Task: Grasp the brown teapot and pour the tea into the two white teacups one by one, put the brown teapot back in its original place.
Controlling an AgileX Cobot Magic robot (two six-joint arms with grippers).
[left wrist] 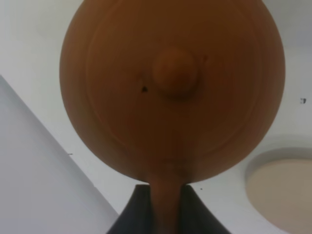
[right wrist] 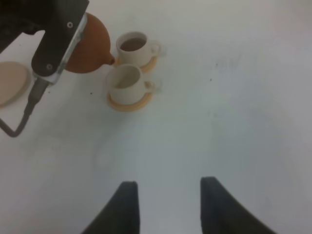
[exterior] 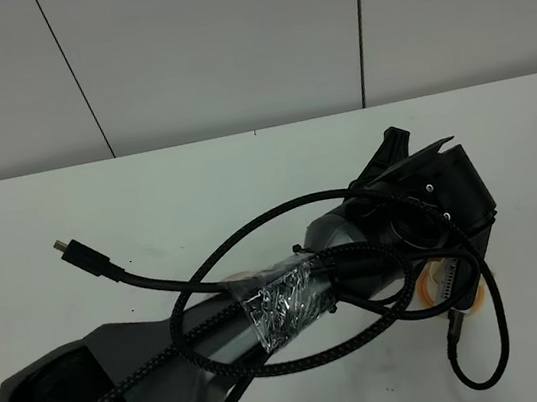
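Terracotta teapot (right wrist: pixel 93 43) is hanging from the left gripper (left wrist: pixel 165 217), which is clenching its handle. The spout is pointing between the two cups: the far cup (right wrist: pixel 134 47) is already showing dark tea (right wrist: pixel 133 44), and the near cup (right wrist: pixel 126 84) is looking unfilled. The trivet (right wrist: pixel 9 84) is lying just behind the pot on its handle side, while the right gripper (right wrist: pixel 168 207) is idling, spread and empty, well apart.

The left arm (exterior: pixel 138 344) stretches from seven o'clock toward three o'clock in the overhead view, its left gripper (left wrist: pixel 163 190) clamped on the teapot (left wrist: pixel 170 97) by the handle. The right gripper (right wrist: pixel 168 182) hangs with jaws parted.
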